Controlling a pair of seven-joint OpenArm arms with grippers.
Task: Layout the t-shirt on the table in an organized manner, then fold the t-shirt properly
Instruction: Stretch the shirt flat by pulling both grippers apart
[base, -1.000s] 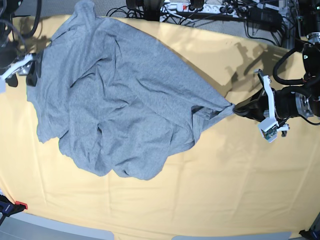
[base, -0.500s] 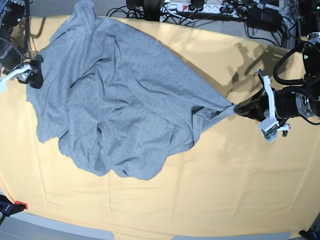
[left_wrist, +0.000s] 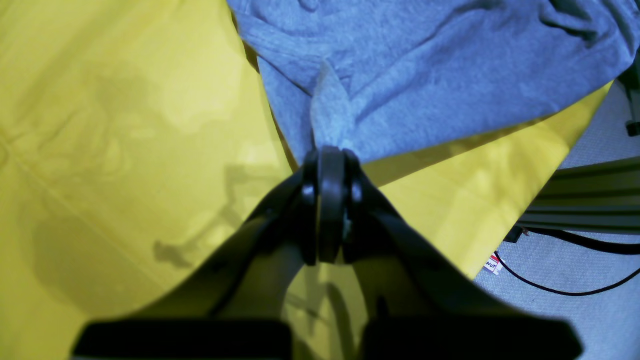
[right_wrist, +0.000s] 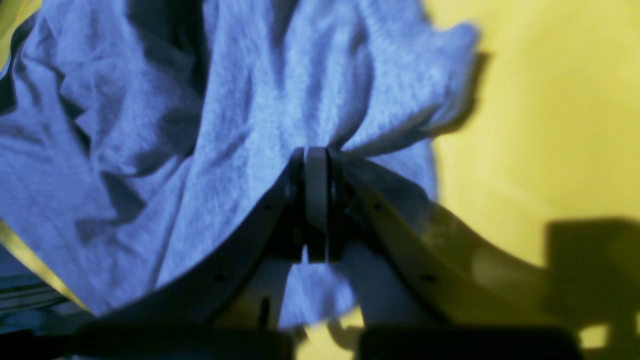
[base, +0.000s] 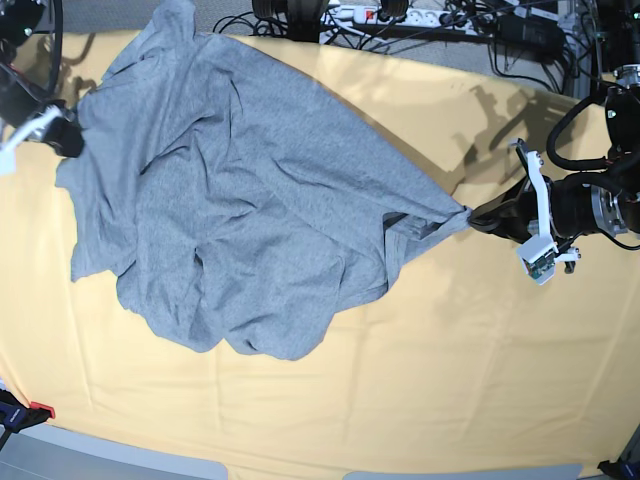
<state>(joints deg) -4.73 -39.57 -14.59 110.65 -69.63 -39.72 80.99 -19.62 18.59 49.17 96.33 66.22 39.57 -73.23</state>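
Base view. The grey t-shirt (base: 240, 200) lies crumpled across the far-left half of the counter (base: 450, 380), which is draped in a pale yellow-orange cloth; the garment's upper edge reaches the counter's far rim. One corner of the t-shirt is drawn out to a taut point toward the left gripper (base: 470, 214), which enters from this view's right side. The right gripper (base: 68, 138) meets the garment's opposite edge at this view's left. A tangle of cables (base: 400, 20) lies on the floor beyond the far rim. No lettering shows on the upward face of the fabric.

Left wrist view. The left gripper (left_wrist: 327, 152) is clenched on a small peak of grey cloth, its jaws pressed together with the fabric bunched between the tips. This view alone shows the counter's edge just beside the grasp, with grey floor (left_wrist: 590, 310) and a black cord (left_wrist: 560, 291) beyond it.

Right wrist view. The right gripper (right_wrist: 315, 152) is closed over a fold of the t-shirt (right_wrist: 200, 125), pinching the cloth at its tips. Deep creases run away from the pinch; yellow counter cloth (right_wrist: 540, 110) shows beside the garment. The grasp detail here cannot be made out in the base view, where the jaws are too small to read.
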